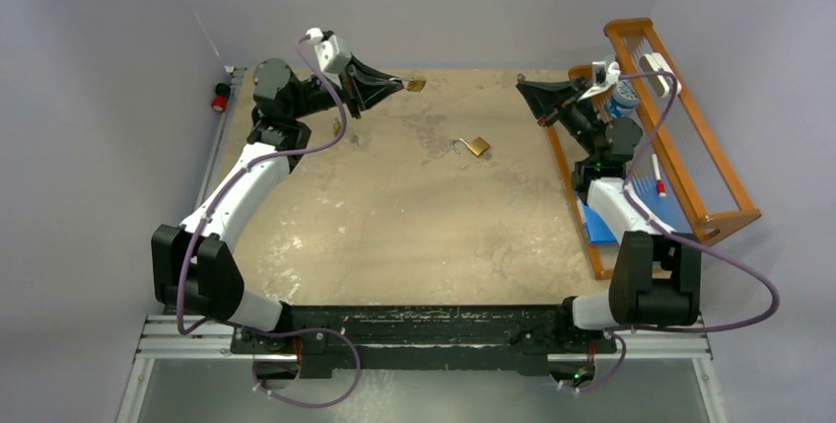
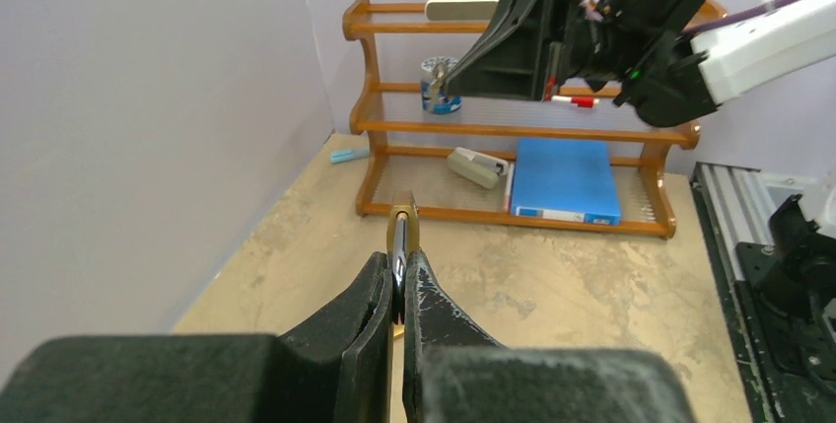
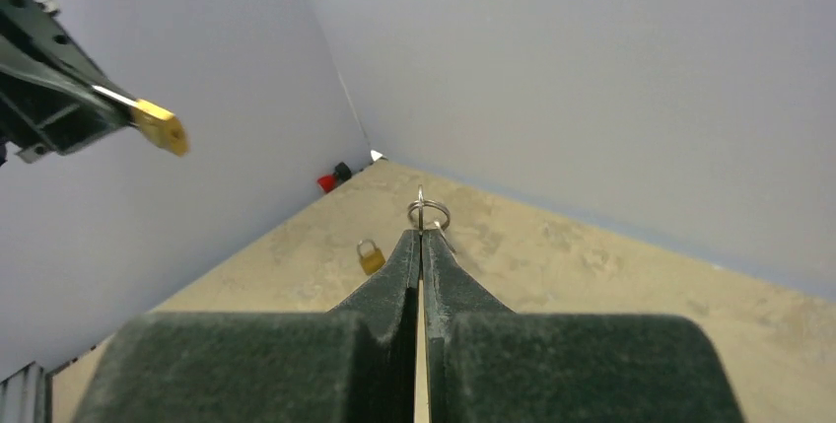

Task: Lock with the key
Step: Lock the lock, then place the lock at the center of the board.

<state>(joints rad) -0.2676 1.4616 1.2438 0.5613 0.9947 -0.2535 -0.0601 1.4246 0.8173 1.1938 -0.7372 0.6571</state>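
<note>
no text, brand or number can be read anywhere. the blue box (image 2: 564, 178) on the wooden rack (image 2: 513, 129) carries a white strip of print, too small to make out.

Overhead camera looks down from behind; wrist cameras — low, close — face each other across the bench (image 1: 394, 236).

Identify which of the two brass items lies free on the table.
The padlock near the middle of the table, shackle open, untouched. The other brass piece is clamped in the left gripper's shut jaws, off the surface.
</note>
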